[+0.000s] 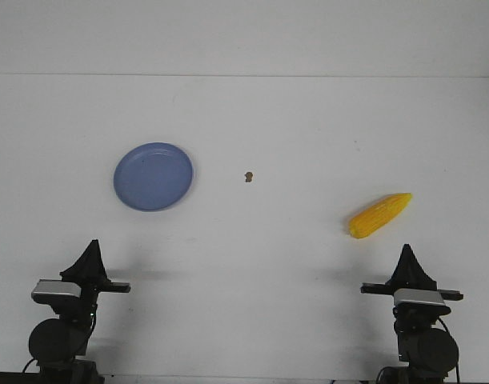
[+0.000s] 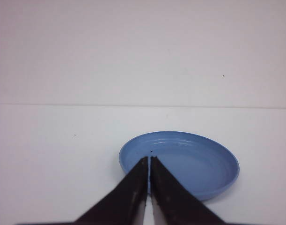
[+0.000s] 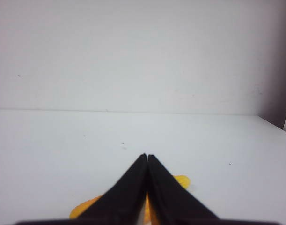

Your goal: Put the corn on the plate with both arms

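Observation:
The yellow corn cob (image 1: 379,214) lies on the white table at the right, its tip pointing to the far right. The blue plate (image 1: 153,176) sits empty at the left. My left gripper (image 1: 90,252) is shut and empty, near the front edge, short of the plate. In the left wrist view the plate (image 2: 203,164) lies just beyond the shut left gripper (image 2: 149,158). My right gripper (image 1: 406,254) is shut and empty, just in front of the corn. In the right wrist view the corn (image 3: 180,181) is mostly hidden behind the shut right gripper (image 3: 146,155).
A small brown speck (image 1: 248,176) lies on the table between the plate and the corn. The table's far edge meets a white wall (image 1: 244,36). A dark edge shows at the far right of the right wrist view (image 3: 278,93).

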You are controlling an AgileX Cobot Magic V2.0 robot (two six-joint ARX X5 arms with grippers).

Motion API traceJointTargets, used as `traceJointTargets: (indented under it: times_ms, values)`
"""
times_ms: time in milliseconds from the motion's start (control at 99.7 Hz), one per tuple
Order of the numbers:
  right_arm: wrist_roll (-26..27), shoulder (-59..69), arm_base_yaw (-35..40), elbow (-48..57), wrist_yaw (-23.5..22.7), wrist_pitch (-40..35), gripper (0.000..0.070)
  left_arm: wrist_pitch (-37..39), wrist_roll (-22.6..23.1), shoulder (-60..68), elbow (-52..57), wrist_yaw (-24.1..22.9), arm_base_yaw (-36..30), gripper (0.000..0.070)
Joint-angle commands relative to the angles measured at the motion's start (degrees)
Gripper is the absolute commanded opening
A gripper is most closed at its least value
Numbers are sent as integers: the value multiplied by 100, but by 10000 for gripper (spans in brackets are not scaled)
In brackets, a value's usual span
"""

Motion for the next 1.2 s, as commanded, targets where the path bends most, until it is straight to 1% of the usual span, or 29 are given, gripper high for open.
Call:
traceJointTargets:
  times_ms: [0, 632, 803, 873, 953, 1033, 1113, 1194]
  values:
    - [35, -7, -4, -22, -2, 70, 0, 74, -11, -11, -114, -11, -15, 12]
    - [35, -7, -4, -22, -2, 70, 0, 92, -11, -11, -98, -11, -15, 12]
    - [37, -7, -4, -22, -4, 151, 0, 57, -13, -11, 90, -11, -15, 12]
    - [37, -7, -2, -17, -4, 297, 0, -61, -44, -4, 286, -13, -15, 12]
    - [76, -7, -2, 42, -2, 352, 0, -400, -120, 50, 623, -20, -9, 12]
    - [284, -2, -2, 249, -2, 98, 0, -798, -149, 216, 1019, -20, -9, 12]
    - [380, 44, -2, 614, -2, -459, 0, -1191, -173, 494, 1453, -20, -9, 12]
    - [409, 195, -4, 1064, -2, -1051, 0, -1545, -352, 879, 1910, -20, -9, 12]
